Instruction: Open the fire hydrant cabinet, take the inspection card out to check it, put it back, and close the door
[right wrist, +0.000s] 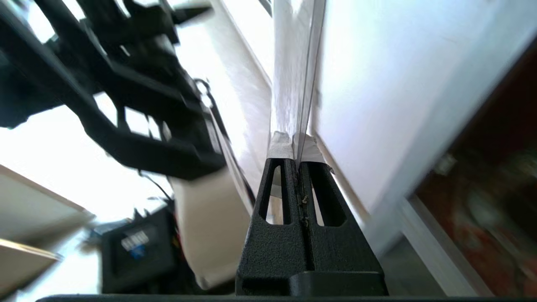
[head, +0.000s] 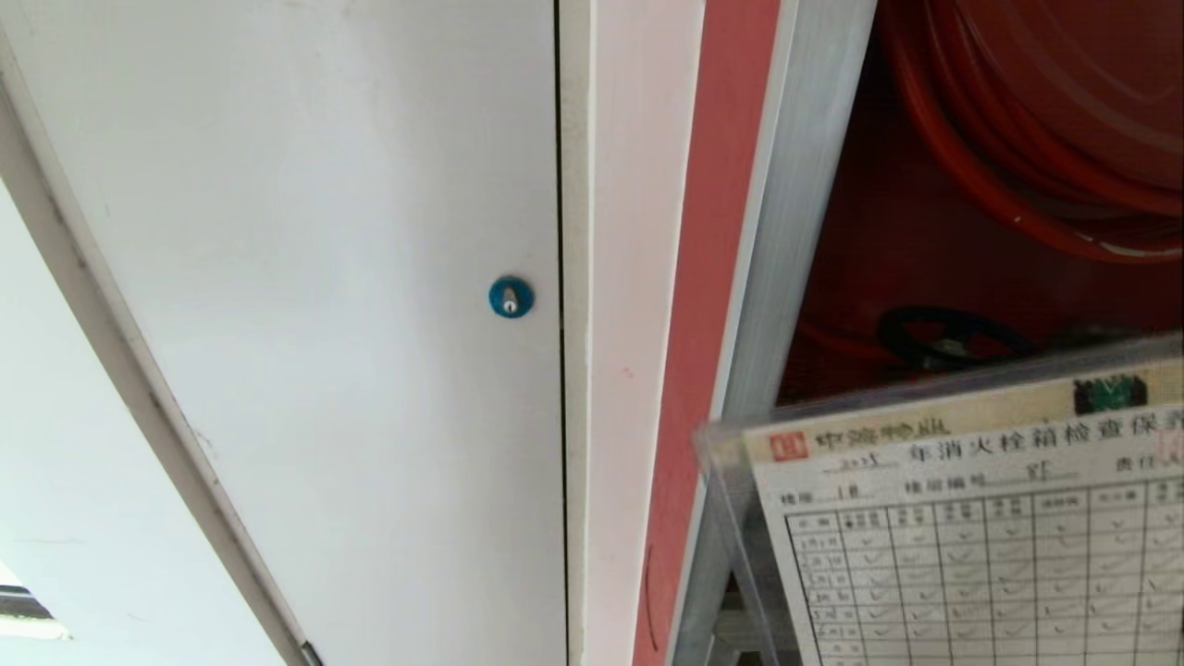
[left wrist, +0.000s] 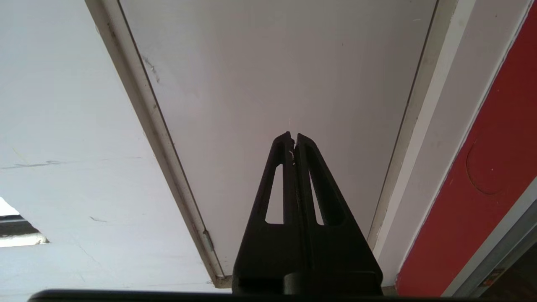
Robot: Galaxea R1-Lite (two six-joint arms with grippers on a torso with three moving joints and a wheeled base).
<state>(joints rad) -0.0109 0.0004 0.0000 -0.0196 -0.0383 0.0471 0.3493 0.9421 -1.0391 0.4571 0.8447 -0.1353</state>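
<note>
The fire hydrant cabinet (head: 786, 231) stands open on the right of the head view, with its silver frame, red inside, red hose reel (head: 1045, 120) and a dark valve wheel (head: 953, 338). The inspection card (head: 980, 536), a printed table in a clear sleeve, is held up close in the lower right, facing the head camera. In the right wrist view my right gripper (right wrist: 298, 161) is shut on the card's edge (right wrist: 295, 84), which rises edge-on from the taped fingertips. My left gripper (left wrist: 293, 136) is shut and empty, pointing at the white door. The cabinet's glass door is out of view.
A plain white door (head: 324, 277) with a blue round lock (head: 511, 296) fills the left of the head view, with a red strip (head: 712, 277) beside the cabinet frame. The right wrist view shows black robot parts (right wrist: 126, 105) close by.
</note>
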